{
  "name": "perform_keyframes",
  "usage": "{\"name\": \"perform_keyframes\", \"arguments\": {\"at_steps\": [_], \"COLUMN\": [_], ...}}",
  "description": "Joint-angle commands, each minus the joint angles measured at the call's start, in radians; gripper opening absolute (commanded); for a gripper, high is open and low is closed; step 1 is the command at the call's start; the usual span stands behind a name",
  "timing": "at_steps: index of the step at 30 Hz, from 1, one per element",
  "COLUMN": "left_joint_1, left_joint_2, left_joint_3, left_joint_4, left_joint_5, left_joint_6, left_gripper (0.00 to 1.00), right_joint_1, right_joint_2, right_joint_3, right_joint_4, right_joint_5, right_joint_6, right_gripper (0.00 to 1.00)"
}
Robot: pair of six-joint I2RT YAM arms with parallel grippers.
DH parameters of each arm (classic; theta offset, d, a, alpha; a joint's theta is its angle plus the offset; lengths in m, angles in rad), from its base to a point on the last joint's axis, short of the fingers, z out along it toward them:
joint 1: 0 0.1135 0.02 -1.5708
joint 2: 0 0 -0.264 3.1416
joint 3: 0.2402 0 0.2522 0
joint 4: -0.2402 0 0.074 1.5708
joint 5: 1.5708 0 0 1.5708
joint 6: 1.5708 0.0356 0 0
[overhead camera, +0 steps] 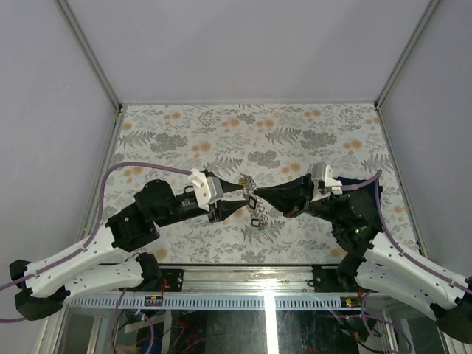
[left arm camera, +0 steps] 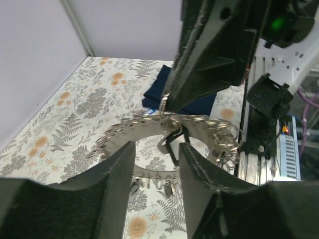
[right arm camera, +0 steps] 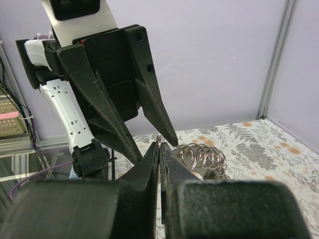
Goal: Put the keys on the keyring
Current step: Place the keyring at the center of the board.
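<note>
The keyring (overhead camera: 252, 193) is a grey jagged ring held in the air between my two grippers. In the left wrist view the keyring (left arm camera: 129, 130) arcs ahead and its near band spans my left gripper (left arm camera: 157, 149) from finger to finger. Small dark keys (left arm camera: 167, 188) hang under that band. My left gripper (overhead camera: 243, 198) is opening at the ring. My right gripper (overhead camera: 265, 199) meets the ring's far edge (left arm camera: 167, 107). In the right wrist view my right gripper (right arm camera: 160, 149) is shut on a thin metal key loop (right arm camera: 159, 139). Several split rings (right arm camera: 202, 157) bunch beside it.
A dark blue cloth (left arm camera: 154, 89) lies on the floral tabletop (overhead camera: 184, 140) behind the right arm. White walls and metal posts (overhead camera: 88, 51) enclose the table. The table's near rail (overhead camera: 243, 276) runs along the front by the arm bases.
</note>
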Motion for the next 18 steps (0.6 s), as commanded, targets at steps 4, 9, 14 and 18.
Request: {"name": "perform_keyframes", "arguments": {"at_steps": [4, 9, 14, 18], "left_joint_1": [-0.006, 0.009, 0.208, 0.427], "left_joint_2": [-0.022, 0.053, 0.122, 0.133], "left_joint_3": [-0.026, 0.100, 0.145, 0.116], "left_joint_4": [0.182, -0.002, -0.059, -0.048], "left_joint_5": [-0.261, -0.407, -0.349, -0.224], "left_joint_6": [-0.206, -0.257, -0.353, -0.457], "left_gripper": [0.58, 0.77, 0.80, 0.80], "right_joint_1": [0.001, 0.001, 0.000, 0.001], "right_joint_2": [-0.100, -0.133, -0.111, 0.004], "right_joint_3": [0.025, 0.068, 0.153, 0.192], "right_joint_4": [-0.197, -0.549, -0.814, -0.879], "right_joint_5": [0.182, 0.350, 0.474, 0.484], "right_joint_6": [-0.056, -0.151, -0.214, -0.249], "right_gripper": [0.00, 0.00, 0.00, 0.01]}}
